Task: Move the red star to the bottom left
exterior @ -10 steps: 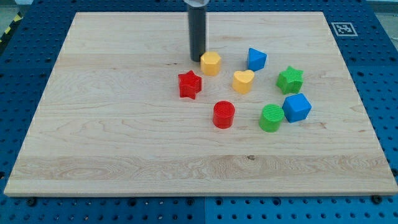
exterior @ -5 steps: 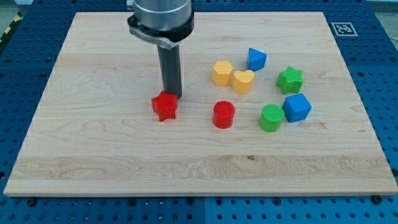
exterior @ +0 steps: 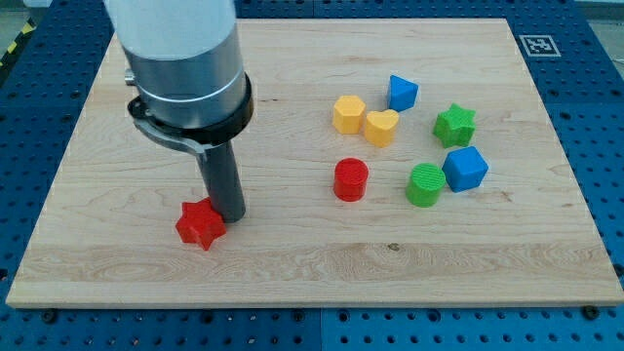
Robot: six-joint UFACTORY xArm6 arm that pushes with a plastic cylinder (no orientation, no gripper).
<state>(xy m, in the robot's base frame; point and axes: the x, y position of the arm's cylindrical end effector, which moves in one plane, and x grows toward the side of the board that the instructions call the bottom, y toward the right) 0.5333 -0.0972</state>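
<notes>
The red star [exterior: 200,225] lies on the wooden board [exterior: 117,117], left of centre and toward the view's bottom. My tip [exterior: 229,214] stands against the star's upper right side, touching it. The rod rises from there into the large grey arm body, which hides part of the board's upper left.
A red cylinder [exterior: 351,179] sits near the centre. To its right are a green cylinder [exterior: 425,185] and a blue block [exterior: 465,169]. Above them lie a yellow hexagon [exterior: 348,114], a yellow heart [exterior: 381,127], a blue triangle-like block [exterior: 401,93] and a green star [exterior: 454,125].
My tip has moved down and left across the board, pushing the red star with it from near the centre. The yellow hexagon shifted right against the yellow heart early on.
</notes>
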